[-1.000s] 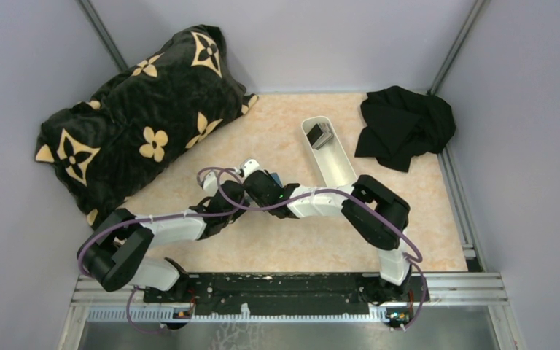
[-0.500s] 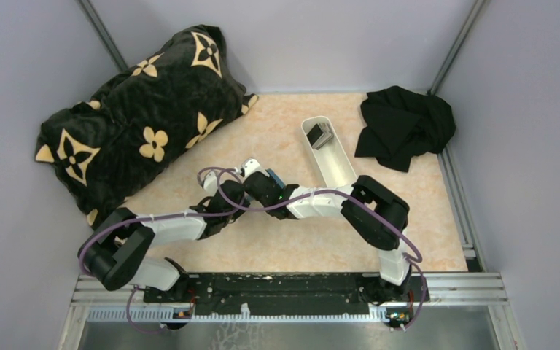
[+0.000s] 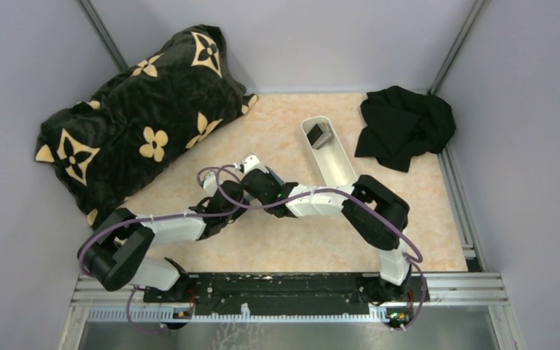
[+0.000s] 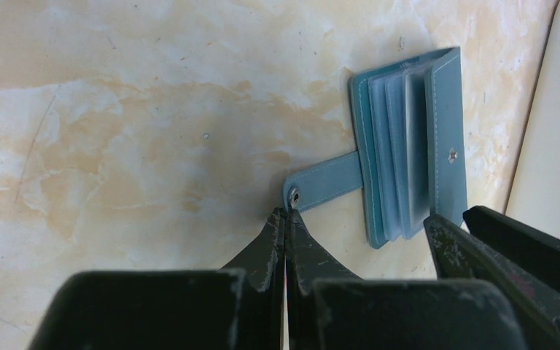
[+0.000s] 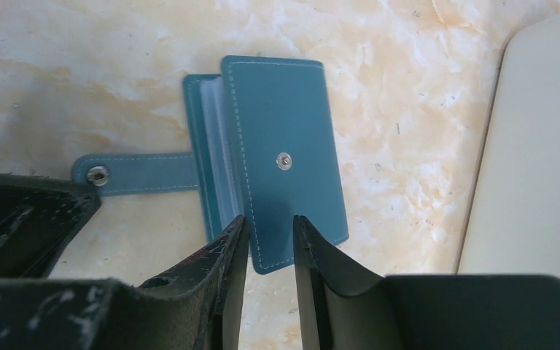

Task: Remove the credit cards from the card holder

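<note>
The teal card holder [image 4: 408, 146] lies open on the marbled table [image 4: 117, 109], just beside a white tray [image 3: 335, 164] with dark credit cards [image 3: 319, 135] at its far end. The left gripper [image 4: 286, 215], fully closed, has its tips at the snap end of the strap [image 4: 324, 188]. The right gripper [image 5: 266, 230], jaws narrowly parted, straddles the near edge of the cover [image 5: 292, 117]; whether it pinches cannot be told.
</note>
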Controlling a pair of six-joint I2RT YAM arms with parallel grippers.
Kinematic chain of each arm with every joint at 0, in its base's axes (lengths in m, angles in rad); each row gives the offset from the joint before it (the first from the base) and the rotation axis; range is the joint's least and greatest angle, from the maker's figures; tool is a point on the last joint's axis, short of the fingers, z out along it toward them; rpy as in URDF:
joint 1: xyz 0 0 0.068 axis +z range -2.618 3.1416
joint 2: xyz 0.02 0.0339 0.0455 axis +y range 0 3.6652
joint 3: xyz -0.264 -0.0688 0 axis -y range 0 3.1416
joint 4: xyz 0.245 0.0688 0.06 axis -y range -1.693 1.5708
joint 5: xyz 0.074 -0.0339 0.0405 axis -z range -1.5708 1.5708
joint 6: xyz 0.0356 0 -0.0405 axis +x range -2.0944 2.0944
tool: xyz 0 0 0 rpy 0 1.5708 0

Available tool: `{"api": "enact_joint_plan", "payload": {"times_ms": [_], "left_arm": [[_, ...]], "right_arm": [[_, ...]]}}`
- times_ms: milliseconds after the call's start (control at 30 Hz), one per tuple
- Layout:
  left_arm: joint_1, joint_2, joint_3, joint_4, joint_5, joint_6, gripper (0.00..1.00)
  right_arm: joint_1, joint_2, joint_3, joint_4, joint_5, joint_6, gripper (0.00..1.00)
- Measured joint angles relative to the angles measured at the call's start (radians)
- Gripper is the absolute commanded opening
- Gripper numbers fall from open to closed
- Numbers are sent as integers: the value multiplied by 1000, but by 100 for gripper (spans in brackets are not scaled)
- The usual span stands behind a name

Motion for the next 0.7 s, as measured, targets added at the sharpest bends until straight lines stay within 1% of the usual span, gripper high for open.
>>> {"api": "enact_joint_plan", "payload": {"times_ms": [500, 700], "left_arm": [[3, -34, -36, 18, 1, 11, 0], [6, -34, -37, 21, 6, 24, 0]], "right_arm": [[-129, 0, 0, 0, -4, 34, 29], [-149, 0, 2, 3, -9, 33, 30]]}}
